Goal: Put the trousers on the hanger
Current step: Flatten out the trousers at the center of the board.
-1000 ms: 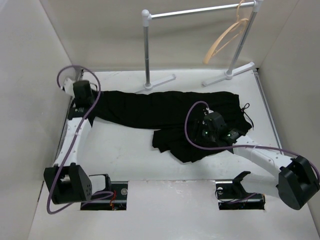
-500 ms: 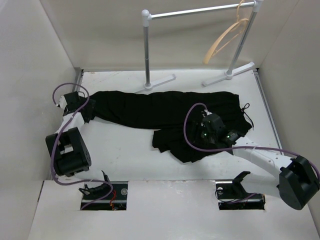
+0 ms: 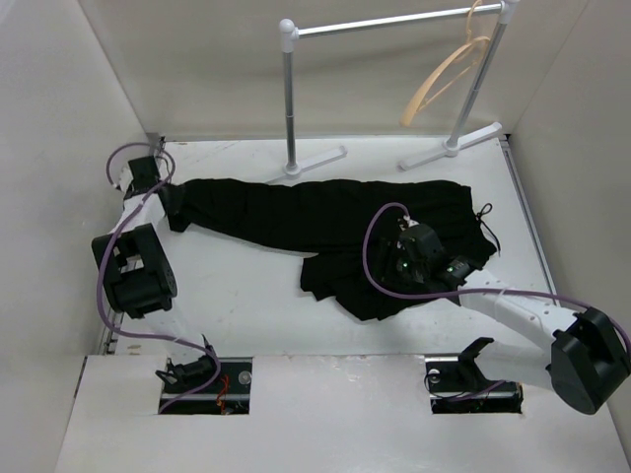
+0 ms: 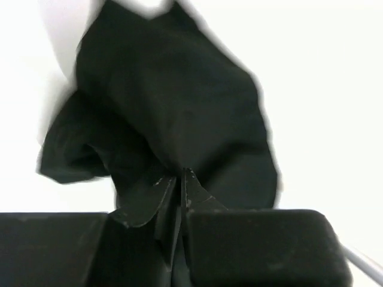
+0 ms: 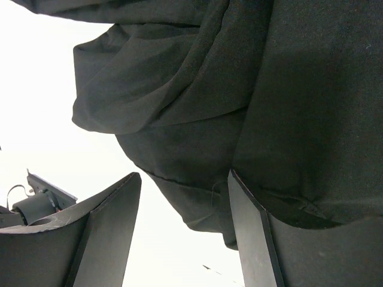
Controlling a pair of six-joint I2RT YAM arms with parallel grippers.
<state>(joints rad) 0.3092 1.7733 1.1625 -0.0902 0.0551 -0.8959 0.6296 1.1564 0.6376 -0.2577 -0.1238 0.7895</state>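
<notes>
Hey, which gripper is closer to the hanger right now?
Right. The right gripper is open over the trousers on the hanger's side; the left gripper pinches the leg end at the far left.

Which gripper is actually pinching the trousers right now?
The left gripper, shut on the trousers at their far-left leg end; the right gripper hangs open over the folded part.
</notes>
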